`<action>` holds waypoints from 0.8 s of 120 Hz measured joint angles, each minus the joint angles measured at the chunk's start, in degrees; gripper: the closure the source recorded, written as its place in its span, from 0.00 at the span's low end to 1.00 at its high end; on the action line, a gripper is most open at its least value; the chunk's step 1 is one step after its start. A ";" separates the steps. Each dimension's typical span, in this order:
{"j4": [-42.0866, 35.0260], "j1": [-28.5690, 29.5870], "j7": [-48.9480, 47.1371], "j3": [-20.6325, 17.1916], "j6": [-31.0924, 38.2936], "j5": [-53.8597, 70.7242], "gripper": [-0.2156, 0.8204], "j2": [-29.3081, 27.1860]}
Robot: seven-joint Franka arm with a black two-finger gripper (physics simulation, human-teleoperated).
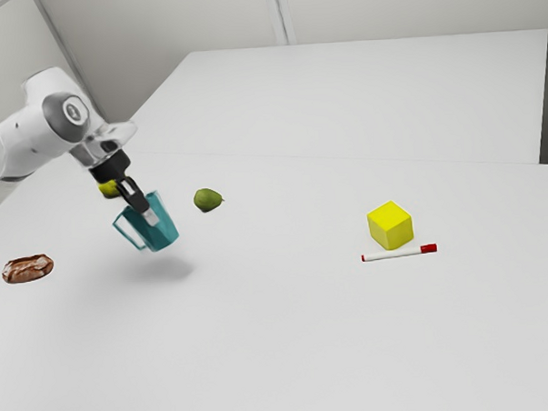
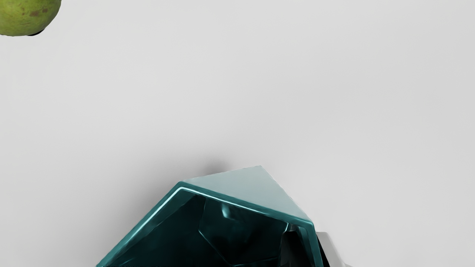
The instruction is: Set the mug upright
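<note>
A white table point(image 1: 289, 350) carries a green pear point(image 1: 207, 199) and a yellow fruit point(image 1: 108, 189) near the jaws, a brown pastry point(image 1: 28, 269) farther from them, and, well apart from them, a yellow cube point(image 1: 389, 226) just beside a red-capped marker point(image 1: 396, 253).

The mug point(image 1: 161, 233) was teal, nearly black deep inside, and the cube point(image 1: 390, 228) was bright yellow. The marker point(image 1: 394, 254) was white with red ends, the roll point(image 1: 28, 269) brown with paler patches, and the fruit point(image 2: 28, 16) green, flecked with brown.
</note>
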 joint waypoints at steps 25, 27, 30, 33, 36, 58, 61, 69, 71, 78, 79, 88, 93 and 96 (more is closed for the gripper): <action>-9.24 -4.21 -9.65 -1.48 19.47 16.94 0.96 -1.81; -9.96 -4.31 -10.48 -1.61 20.84 17.56 0.96 -1.83; -10.89 -4.42 -11.71 -1.75 22.77 18.36 0.96 -1.87; -11.72 -4.53 -12.92 -1.85 24.55 19.01 0.96 -1.90; -12.55 -4.65 -14.13 -1.92 26.16 19.56 0.96 -1.94; -17.89 -4.71 -22.04 -2.47 33.95 21.46 0.96 -2.97; -18.31 -4.66 -22.97 -2.46 34.66 21.55 0.96 -2.96; -19.12 -4.39 -25.29 -2.46 36.20 21.75 0.96 -2.88; -19.22 -4.34 -25.83 -2.46 36.51 21.78 0.96 -2.87; -19.41 -4.27 -27.45 -2.50 37.38 21.66 0.87 -2.80; -19.44 -4.27 -27.65 -2.51 37.49 21.63 0.85 -2.80; -19.54 -4.18 -29.41 -2.51 38.24 21.33 0.68 -2.81; -19.56 -4.08 -30.30 -2.52 38.54 21.19 0.60 -2.83; -19.57 -4.06 -30.80 -2.52 38.69 21.12 0.56 -2.84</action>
